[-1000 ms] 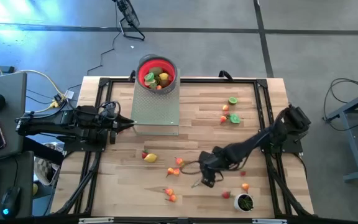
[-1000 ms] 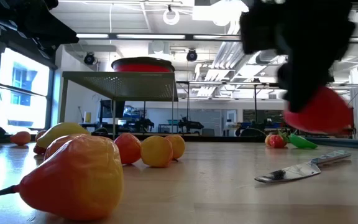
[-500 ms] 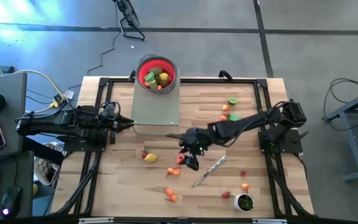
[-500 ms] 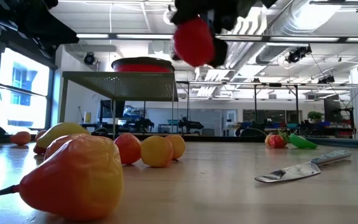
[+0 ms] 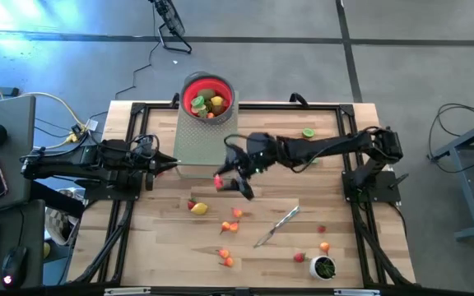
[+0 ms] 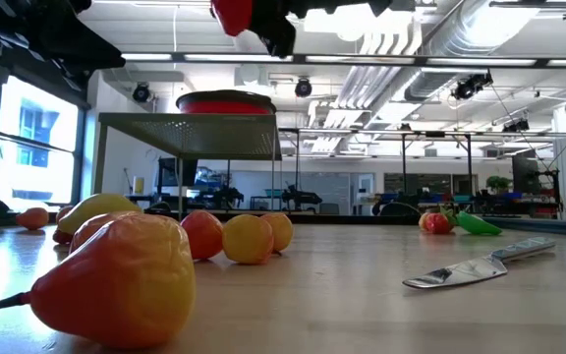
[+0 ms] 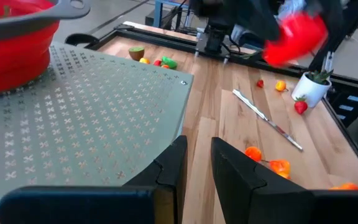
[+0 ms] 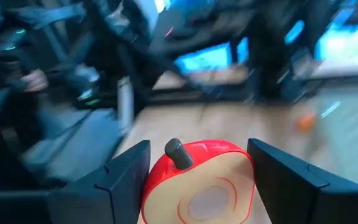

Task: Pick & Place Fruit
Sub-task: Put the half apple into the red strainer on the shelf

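Right claw [image 5: 220, 182] pinching a red apple half [image 8: 199, 182], cut face toward the wrist camera, stem up. It's in the air over the tabletop [image 5: 336, 247], just off the front edge of the grey perforated stand [image 5: 206, 146]; in the low view it sits high above the fruit. Red bowl [image 5: 207, 97] on the stand's far end has fruit in it. More fruit pieces [image 5: 198, 208] scattered on the tabletop, knife [image 5: 274, 228] among them, white cup [image 5: 323, 268] near the front right. Left claw [image 7: 194, 171] parked at the stand's left side, fingers close together with a narrow gap, holding nothing.
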You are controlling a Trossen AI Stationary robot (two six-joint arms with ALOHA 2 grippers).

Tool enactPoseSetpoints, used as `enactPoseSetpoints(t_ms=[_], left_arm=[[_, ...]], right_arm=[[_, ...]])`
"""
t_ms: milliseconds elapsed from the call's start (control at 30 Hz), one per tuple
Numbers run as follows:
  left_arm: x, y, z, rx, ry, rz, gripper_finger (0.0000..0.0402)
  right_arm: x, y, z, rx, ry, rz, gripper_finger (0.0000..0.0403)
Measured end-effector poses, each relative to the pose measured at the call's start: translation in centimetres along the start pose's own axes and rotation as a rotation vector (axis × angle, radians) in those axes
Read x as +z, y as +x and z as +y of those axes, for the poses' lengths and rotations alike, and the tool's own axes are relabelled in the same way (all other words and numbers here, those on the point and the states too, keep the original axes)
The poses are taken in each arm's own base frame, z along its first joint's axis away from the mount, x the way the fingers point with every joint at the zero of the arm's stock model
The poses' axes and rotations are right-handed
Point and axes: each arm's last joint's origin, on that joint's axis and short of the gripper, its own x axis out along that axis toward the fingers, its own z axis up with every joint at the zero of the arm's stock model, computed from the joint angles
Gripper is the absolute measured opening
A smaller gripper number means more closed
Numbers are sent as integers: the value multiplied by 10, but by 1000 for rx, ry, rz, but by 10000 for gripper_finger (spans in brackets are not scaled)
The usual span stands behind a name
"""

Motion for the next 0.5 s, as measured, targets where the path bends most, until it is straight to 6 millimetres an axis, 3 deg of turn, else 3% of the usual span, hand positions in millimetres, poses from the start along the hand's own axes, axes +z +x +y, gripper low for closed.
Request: enactPoseSetpoints(t_ms=[233, 500], left_arm=[[0, 0, 0, 0, 30, 0, 67], [0, 0, 0, 0, 30, 0, 67]], right_arm=[[32, -14, -21, -211, -243, -121, 251], [44, -30, -52, -336, -332, -190, 251]])
